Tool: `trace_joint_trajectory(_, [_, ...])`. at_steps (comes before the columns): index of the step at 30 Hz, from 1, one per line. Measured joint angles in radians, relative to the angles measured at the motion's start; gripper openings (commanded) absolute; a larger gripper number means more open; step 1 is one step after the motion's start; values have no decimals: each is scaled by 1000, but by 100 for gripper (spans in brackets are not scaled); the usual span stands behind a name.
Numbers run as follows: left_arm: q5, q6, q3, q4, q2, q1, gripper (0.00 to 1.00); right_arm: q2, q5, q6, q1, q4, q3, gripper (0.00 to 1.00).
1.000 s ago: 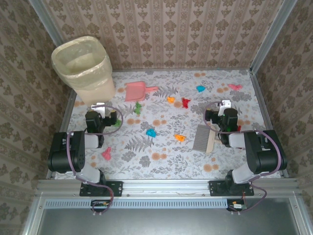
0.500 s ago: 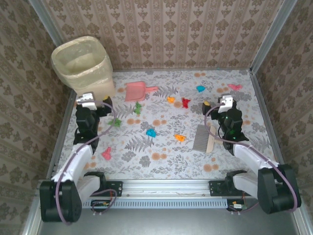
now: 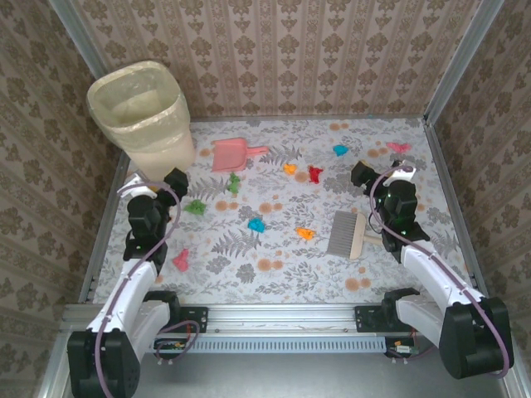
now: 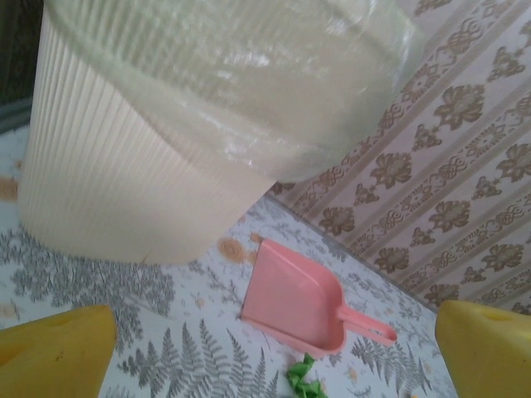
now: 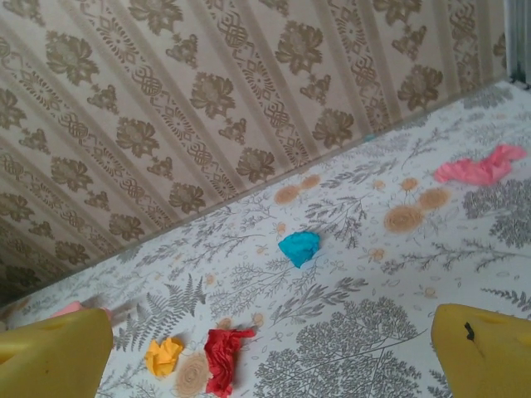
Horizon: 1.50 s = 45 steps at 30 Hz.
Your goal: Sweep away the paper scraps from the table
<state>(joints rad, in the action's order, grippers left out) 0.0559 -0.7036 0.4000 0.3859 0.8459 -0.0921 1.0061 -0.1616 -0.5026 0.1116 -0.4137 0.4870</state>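
We start at the near edge of the table (image 3: 274, 286), with its white cloth of grey ferns and orange dots. The paper scraps (image 3: 256, 224) lie all over this cloth.

Much nearer to us than the pink dustpan (image 3: 235, 154), and a bit to its left, lies the near pink scrap (image 3: 180, 259). Well to the right of the dustpan, and nearer to us, a brush (image 3: 347, 235) lies flat. Between the brush and the dustpan we see the near orange scrap (image 3: 305, 234) and the near blue scrap.

Two green scraps (image 3: 196, 206) come next, one of them just in front of the dustpan. The left gripper (image 3: 175, 181) hangs to the left of the dustpan, its yellow fingers (image 4: 54, 352) spread wide. The right gripper (image 3: 362, 174) hangs well to the right of the dustpan, and its jaws are spread wide too.

Between the dustpan and the right gripper lie the far orange scrap (image 3: 289, 168) and a red scrap (image 3: 315, 173). Farther right of the dustpan sit the far blue scrap (image 3: 340, 150) and the far pink scrap (image 3: 399, 148).

Just left of the dustpan stands a big bin (image 3: 143, 116) with a clear bag in it.
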Motion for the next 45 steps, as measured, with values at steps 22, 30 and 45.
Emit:
trace_joint_trajectory(22, [209,-50,255,-579,162,-584,100,446,127,61,107,757,614,89])
trace_joint_trajectory(30, [237,-48,196,-573,163,-602,100,305,31,18,102,1043,496,80])
trace_joint_trajectory(45, [180,-79,183,-571,208,-602,100,85,34,-97,-58,1199,276,57])
